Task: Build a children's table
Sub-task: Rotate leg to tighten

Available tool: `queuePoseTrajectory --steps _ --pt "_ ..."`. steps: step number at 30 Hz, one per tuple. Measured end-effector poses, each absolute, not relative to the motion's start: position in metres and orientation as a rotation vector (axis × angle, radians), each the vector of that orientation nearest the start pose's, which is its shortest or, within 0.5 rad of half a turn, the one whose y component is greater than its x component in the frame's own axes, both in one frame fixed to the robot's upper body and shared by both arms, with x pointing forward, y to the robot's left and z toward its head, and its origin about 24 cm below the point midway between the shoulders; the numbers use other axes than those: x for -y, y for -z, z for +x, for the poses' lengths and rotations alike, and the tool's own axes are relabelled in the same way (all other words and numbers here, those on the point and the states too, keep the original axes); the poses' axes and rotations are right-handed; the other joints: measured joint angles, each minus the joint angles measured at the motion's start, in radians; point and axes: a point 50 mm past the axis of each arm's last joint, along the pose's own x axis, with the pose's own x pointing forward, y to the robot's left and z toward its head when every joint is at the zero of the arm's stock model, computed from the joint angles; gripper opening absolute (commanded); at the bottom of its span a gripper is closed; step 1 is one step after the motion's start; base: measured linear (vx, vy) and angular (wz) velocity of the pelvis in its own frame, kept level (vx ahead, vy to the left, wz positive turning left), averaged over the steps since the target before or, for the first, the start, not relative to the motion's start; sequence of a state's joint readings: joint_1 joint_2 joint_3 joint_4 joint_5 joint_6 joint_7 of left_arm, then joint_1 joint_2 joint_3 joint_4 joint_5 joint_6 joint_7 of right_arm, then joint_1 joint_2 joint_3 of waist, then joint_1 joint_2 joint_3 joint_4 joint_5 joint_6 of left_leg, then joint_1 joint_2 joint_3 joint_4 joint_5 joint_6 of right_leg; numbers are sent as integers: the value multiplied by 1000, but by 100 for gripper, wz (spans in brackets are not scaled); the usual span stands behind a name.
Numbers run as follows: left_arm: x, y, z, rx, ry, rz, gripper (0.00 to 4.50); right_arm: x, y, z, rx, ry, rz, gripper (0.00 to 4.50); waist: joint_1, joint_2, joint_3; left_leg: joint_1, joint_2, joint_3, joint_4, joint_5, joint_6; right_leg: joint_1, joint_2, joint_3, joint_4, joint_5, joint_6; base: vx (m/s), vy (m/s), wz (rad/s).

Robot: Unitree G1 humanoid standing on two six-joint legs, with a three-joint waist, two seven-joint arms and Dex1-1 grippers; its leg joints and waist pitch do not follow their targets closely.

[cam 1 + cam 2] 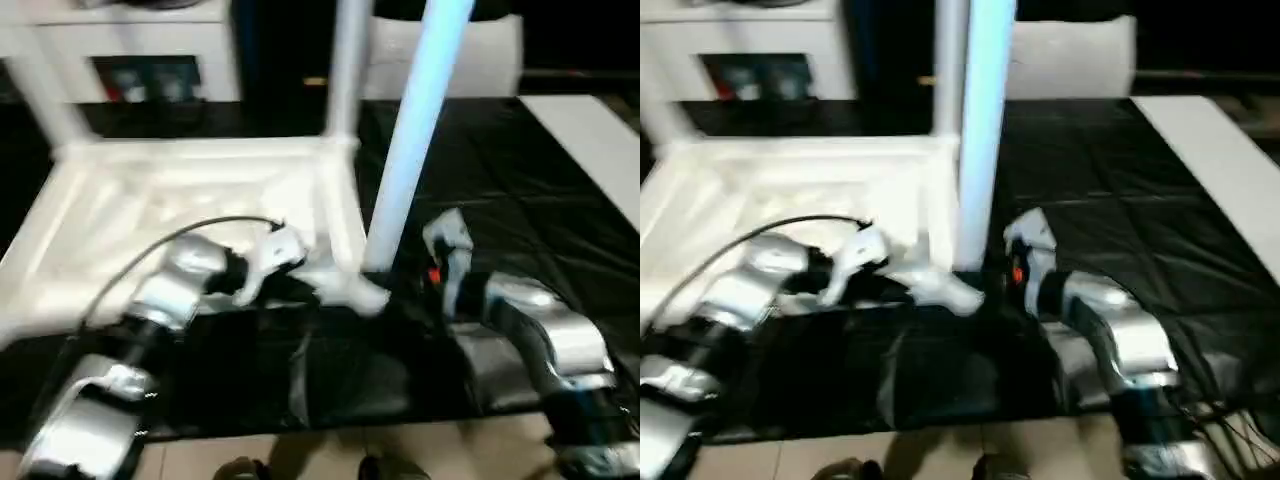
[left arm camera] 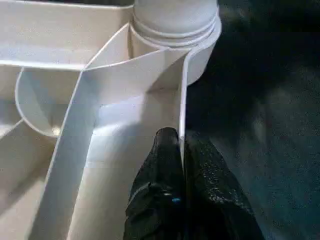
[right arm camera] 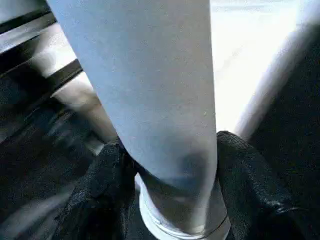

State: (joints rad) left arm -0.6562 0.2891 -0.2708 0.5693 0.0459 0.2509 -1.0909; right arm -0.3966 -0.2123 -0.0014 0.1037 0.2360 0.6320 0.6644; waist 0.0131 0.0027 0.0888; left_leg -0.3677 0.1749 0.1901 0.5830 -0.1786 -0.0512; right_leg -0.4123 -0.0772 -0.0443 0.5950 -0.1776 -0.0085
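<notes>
The white tabletop [image 1: 150, 200] lies upside down on a black cloth, ribs facing up. Three white legs stand in its corner sockets: one at the far left [image 1: 40, 90], one at the far right [image 1: 345, 70], and one at the near right [image 1: 410, 140]. My right gripper [image 3: 170, 142] is shut on the near right leg [image 3: 160, 90] just above its socket, one finger [image 3: 95, 200] on each side. My left gripper [image 2: 182, 150] is shut on the tabletop's thin rim wall [image 2: 182, 90], close to the same socket [image 2: 175, 25]. In the left eye view both grippers meet at that corner, left [image 1: 300, 288] and right [image 1: 405, 285].
A white cabinet [image 1: 150, 50] stands behind the tabletop. A flat white board [image 1: 590, 140] lies at the right on the black cloth [image 1: 500, 180]. The cloth's near edge gives way to beige floor [image 1: 330, 450]. A black cable [image 1: 150, 245] arcs over my left forearm.
</notes>
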Motion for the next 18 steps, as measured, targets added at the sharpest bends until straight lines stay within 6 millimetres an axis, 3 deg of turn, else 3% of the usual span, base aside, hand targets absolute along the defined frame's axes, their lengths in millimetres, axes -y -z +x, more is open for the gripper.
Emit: queuePoseTrajectory --steps 2,9,11,18 --pt "-101 -65 335 -449 1155 344 0 128 -80 316 -341 -641 112 206 -9 0 0 -1 0 0 -1 0 0 -1 0 0 0 3 -2 0 0 0" --pt "-84 -68 345 -438 1002 311 0 110 -86 333 -319 -412 96 206 -9 2 -1 -1 0 0 -7 0 0 -3 1 -1 -1 8 -8 0 0 0" --pt "-81 -69 346 -435 982 304 0 106 -86 336 -298 -378 84 260 -9 2 -1 -2 -1 0 -8 -1 0 -5 1 -1 -1 8 -9 0 0 0" --pt "-86 -72 344 -427 1002 342 0 101 -85 331 -257 -408 81 322 -11 2 -1 -2 0 1 -13 -1 0 -7 2 -1 -3 8 -8 0 0 0"
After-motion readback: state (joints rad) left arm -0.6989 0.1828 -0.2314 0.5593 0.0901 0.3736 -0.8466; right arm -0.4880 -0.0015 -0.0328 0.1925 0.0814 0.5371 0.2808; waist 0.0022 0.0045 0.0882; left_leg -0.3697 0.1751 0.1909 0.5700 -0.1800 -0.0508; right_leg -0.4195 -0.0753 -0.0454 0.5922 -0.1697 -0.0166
